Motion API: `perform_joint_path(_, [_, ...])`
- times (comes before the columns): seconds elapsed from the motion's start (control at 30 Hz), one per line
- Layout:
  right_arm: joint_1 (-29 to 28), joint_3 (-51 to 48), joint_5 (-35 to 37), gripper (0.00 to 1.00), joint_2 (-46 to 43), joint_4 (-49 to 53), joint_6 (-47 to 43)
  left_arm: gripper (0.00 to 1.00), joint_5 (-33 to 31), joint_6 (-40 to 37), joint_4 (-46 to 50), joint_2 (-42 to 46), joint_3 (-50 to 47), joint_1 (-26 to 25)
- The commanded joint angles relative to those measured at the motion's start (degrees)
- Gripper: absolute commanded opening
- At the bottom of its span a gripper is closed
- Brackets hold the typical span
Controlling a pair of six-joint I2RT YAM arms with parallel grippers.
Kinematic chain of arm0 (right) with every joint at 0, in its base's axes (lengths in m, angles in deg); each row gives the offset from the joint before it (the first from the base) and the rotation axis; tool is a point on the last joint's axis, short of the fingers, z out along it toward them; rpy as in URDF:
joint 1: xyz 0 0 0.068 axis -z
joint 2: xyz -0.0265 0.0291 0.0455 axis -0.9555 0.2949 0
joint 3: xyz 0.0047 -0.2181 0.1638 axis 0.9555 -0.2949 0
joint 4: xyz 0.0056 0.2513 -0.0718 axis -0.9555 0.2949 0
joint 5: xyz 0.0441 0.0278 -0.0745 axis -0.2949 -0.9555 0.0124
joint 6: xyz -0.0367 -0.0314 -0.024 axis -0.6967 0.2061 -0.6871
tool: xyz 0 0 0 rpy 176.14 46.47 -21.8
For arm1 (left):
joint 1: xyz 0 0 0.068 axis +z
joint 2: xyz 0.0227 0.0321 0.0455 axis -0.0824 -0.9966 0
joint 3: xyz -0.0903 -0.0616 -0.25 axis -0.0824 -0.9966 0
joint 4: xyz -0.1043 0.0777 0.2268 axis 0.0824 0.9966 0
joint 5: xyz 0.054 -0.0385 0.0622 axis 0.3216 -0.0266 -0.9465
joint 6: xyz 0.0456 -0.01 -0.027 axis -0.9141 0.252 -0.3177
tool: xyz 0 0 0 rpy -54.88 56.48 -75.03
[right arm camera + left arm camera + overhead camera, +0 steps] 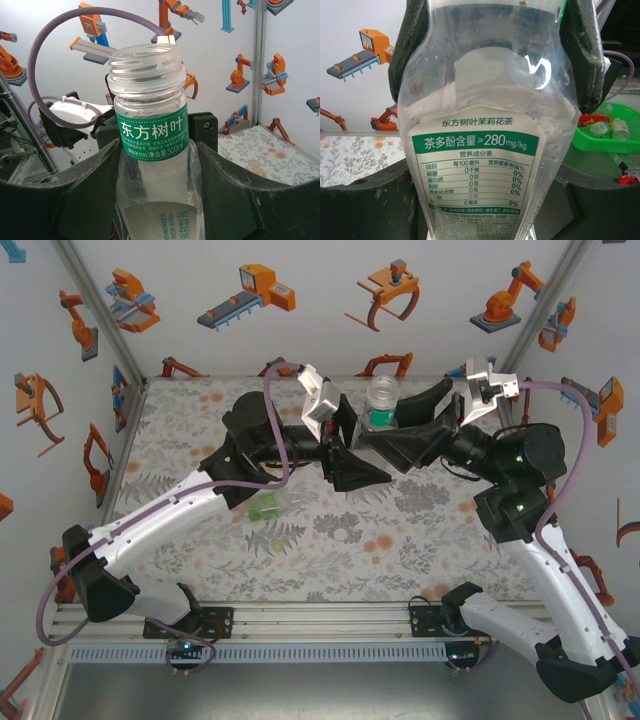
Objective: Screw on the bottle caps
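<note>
Status: both my hands are on the same slim clear bottle (pixel 383 405), over the far middle of the tabletop (pixel 420 540).

Left hand (pixel 352 445): clamped on the bottle. In the left wrist view the left hand (pixel 500 30) has its dark fingers (pixel 415 60) tight against both sides of the clear body (pixel 475 100), beside the white-green nutrition label (pixel 475 170).

Right hand (pixel 405 440): comes in from the opposite side and is also closed on it. In the right wrist view the right hand (pixel 157 165) has its fingers (pixel 235 195) against the lower body on either side, below the green label band (pixel 152 132). Contact looks solid on both edges.

Bottle (pixel 150 150): upright in the right wrist view, with the neck pointing up. The neck (pixel 144 65) is open and its threads are bare. From above I see the mouth at a slant. The base is clear of the tabletop.

Other items:
- A small green-tinted item (pixel 268 506) lies on the tabletop beside my left forearm, well apart from the bottle. It's too small to identify.
- A green tray (pixel 615 145) sits off to the right in the left wrist view. It holds a few small things, too blurred to name.
</note>
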Motion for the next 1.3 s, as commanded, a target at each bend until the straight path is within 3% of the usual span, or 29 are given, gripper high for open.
perform_joint_path(0.0, [-0.6, -0.1, 0.1, 0.27, -1.1, -1.6, -0.4, 0.55, 0.5, 0.6, -2.3, 0.5, -0.6, -0.1])
perform_joint_path(0.17, [-0.5, 0.0, 0.4, 0.32, -1.2, -0.6, -0.9, 0.49, -0.2, 0.8, -3.1, 1.3, -1.9, 0.0])
perform_joint_path(0.3, [-0.6, 0.6, 1.8, 0.58, -1.8, 2.3, -2.7, 0.45, -2.0, 0.5, -2.8, 3.0, -3.7, 0.5])
perform_joint_path(0.43, [-0.6, 1.9, 2.2, 0.68, -2.1, 5.2, -4.1, 0.38, -6.1, -1.1, -0.3, 6.2, -6.2, 1.3])
perform_joint_path(0.63, [-0.7, 1.8, 2.7, 0.69, -2.5, 8.2, -4.8, 0.33, -12.8, -4.7, 7.2, 11.8, -9.6, 2.5])
perform_joint_path(0.9, [-1.8, -0.6, 6.3, 0.62, -2.1, 15.3, -5.4, 0.01, -20.8, -6.7, 18.3, 20.3, -13.3, 5.5])
perform_joint_path(1.03, [-4.0, -2.9, 11.5, 0.57, -2.2, 20.6, -6.9, 0.00, -24.6, -6.8, 20.3, 25.2, -16.3, 6.6])
perform_joint_path(1.27, [-9.6, -5.3, 28.6, 0.51, 0.3, 35.3, -7.3, 0.00, -30.3, -8.3, 27.6, 33.2, -19.0, 6.8])
